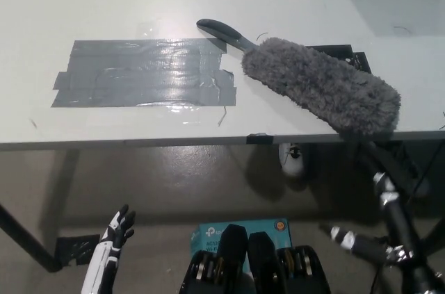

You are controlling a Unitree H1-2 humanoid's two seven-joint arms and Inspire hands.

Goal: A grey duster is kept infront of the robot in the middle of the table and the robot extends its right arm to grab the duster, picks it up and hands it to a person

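Head view: you saw the grey duster [321,92] lying on the white table [104,2], handle beside the tape patch [142,71]. Left hand [115,235] hung low, fingers apart, empty. Right hand [368,245]: fingers unclear. Teal box [240,230] read "tp-link".

Duster: fluffy grey duster [320,91] with dark handle, lying diagonally on white table [104,2], head overhanging front edge
Tape: grey duct-tape patch [142,73] (shiny), just left of duster
Left hand: white hand [117,230] low, below table, fingers apart
Right hand: black hand [375,242] in front of table edge, grasp unclear
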